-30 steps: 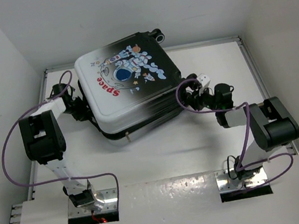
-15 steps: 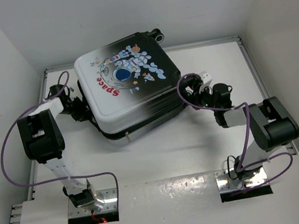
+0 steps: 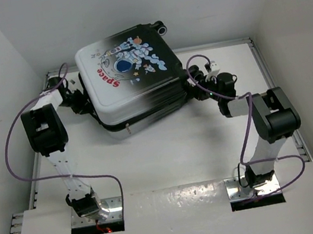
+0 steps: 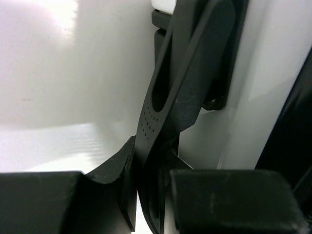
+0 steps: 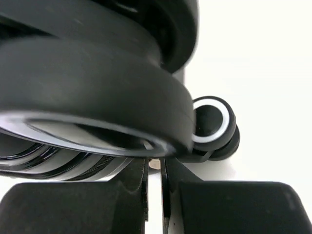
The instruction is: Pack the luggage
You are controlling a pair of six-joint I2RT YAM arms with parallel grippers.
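The luggage (image 3: 133, 85) lies shut on the far left-of-middle part of the tabletop (image 3: 180, 149), its astronaut print and red "Space" lettering facing up and its wheels pointing toward the back and right. The left claw (image 4: 153, 187) is at the luggage's left side, closed tight on a black handle (image 4: 187, 83) that runs up between its two fingers (image 4: 109, 195). The handle's dotted inner face shows just above the grip. The right claw (image 5: 157, 187) is pressed against the luggage's right side, low down by the casters. Its fingers are drawn almost together, with only a thin slit left between them. A small pale bit sits at the top of that slit, but I cannot tell whether it is pinched. Just beyond the claw, a black wheel (image 5: 213, 122) with a white ring sticks out from the luggage.
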